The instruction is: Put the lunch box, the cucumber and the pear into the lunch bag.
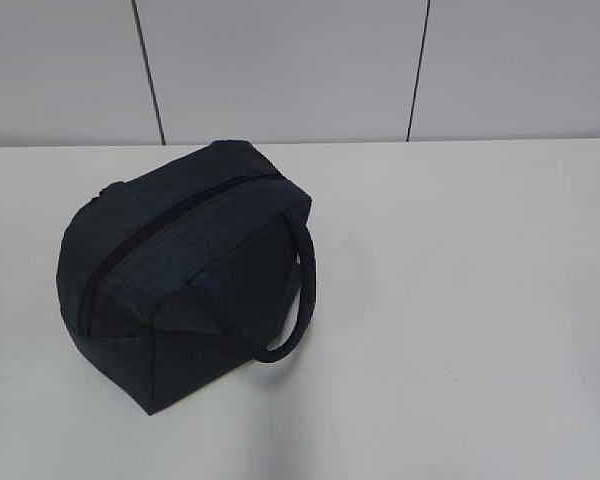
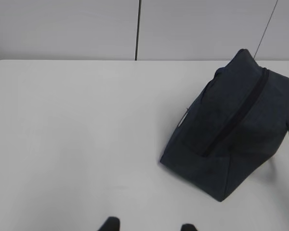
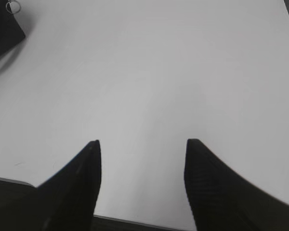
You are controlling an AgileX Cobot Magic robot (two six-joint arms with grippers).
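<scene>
The dark navy lunch bag (image 1: 185, 275) stands on the white table left of centre, its zipper shut and one loop handle hanging on its right side. It also shows in the left wrist view (image 2: 233, 122), and a corner of it with the metal ring pull (image 3: 12, 6) shows in the right wrist view. The lunch box, the cucumber and the pear are out of view. My left gripper (image 2: 148, 225) is open and empty, over bare table well short of the bag. My right gripper (image 3: 142, 144) is open and empty over bare table. Neither gripper shows in the exterior view.
The white table (image 1: 460, 300) ends at a grey panelled wall (image 1: 300, 70) behind the bag. The table's near edge shows at the bottom of the right wrist view (image 3: 135, 224).
</scene>
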